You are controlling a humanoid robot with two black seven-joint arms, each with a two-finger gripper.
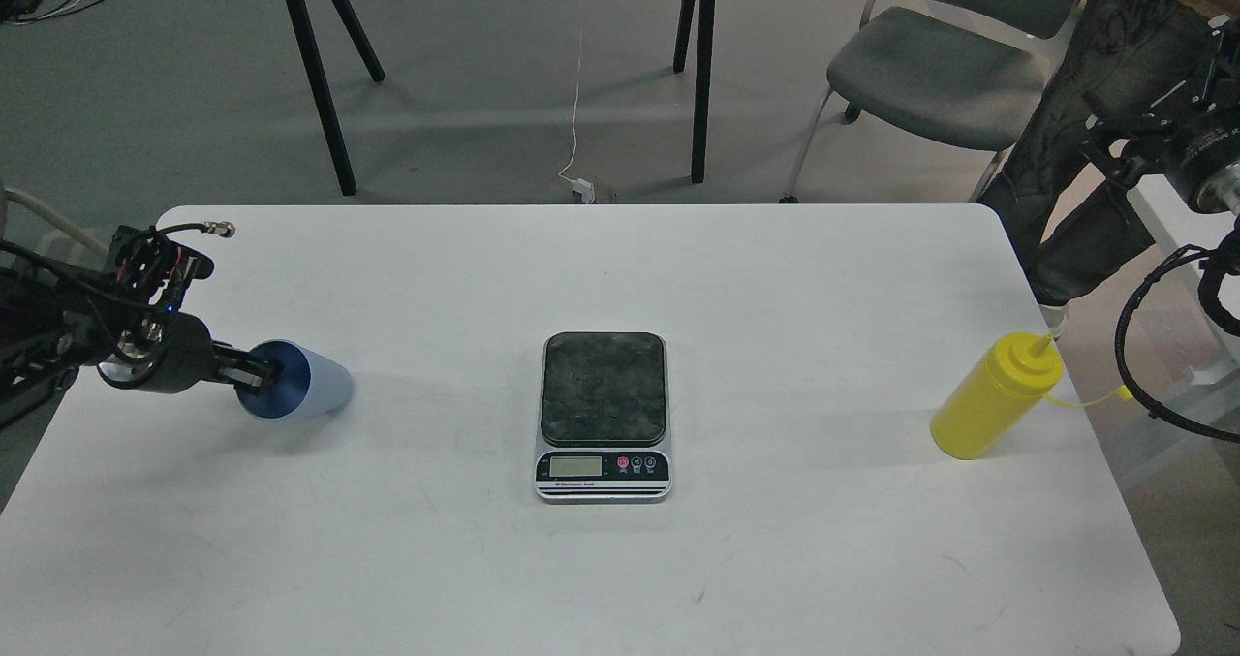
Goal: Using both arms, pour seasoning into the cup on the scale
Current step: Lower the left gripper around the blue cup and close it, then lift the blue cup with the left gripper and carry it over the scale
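Observation:
The light-blue cup (308, 382) is tipped far over near the table's left edge, its mouth facing left toward my left gripper (260, 377). The gripper's fingers sit close together at the cup's rim, reaching into its mouth, and appear shut on the wall. The scale (604, 414) lies flat at the table's middle with a bare dark plate. The yellow seasoning bottle (993, 399) stands at the table's right edge, its tip cap hanging to the right. My right gripper (1124, 142) hangs off the table at the far right, well above and behind the bottle, and its fingers cannot be told apart.
The white table (601, 268) has rounded corners. A person's leg (1085, 152) stands just past the back right corner, beside a grey chair (930, 75). Black table legs (320, 84) stand on the floor behind. A black cable loop (1138, 346) hangs by the bottle.

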